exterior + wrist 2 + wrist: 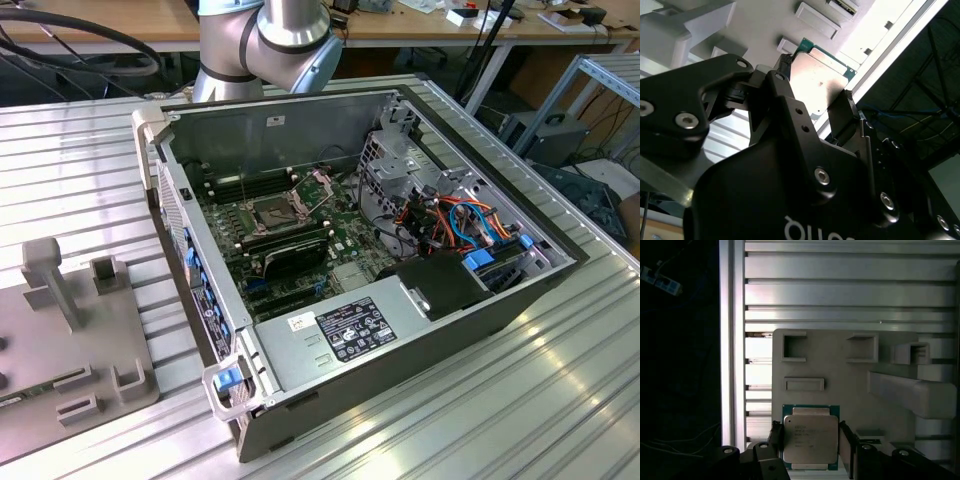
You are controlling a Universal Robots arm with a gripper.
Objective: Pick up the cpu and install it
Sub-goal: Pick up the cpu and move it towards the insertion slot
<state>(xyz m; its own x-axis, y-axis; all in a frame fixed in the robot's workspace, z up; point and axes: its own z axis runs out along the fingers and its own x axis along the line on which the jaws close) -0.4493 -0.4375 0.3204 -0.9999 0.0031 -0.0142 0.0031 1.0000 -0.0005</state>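
Note:
The cpu point(811, 439) is a flat square chip with a dull silver top on a green board. It is held above a grey fixture plate point(840, 390). My gripper point(810, 436) straddles it, with one black finger point(776, 436) against one edge and the other finger point(846, 440) against the opposite edge. In the second wrist view the cpu point(821, 80) sits between the same two fingertips of the gripper point(816, 77), which touch its sides. The open socket point(272, 210) is on the motherboard inside the computer case point(420, 340).
The grey fixture plate point(70, 350) with raised blocks and pockets lies at the exterior view's left on the ribbed metal table point(560, 400). The case holds cables, drive bays and a power supply point(340, 335). The arm's base point(265, 40) stands behind the case.

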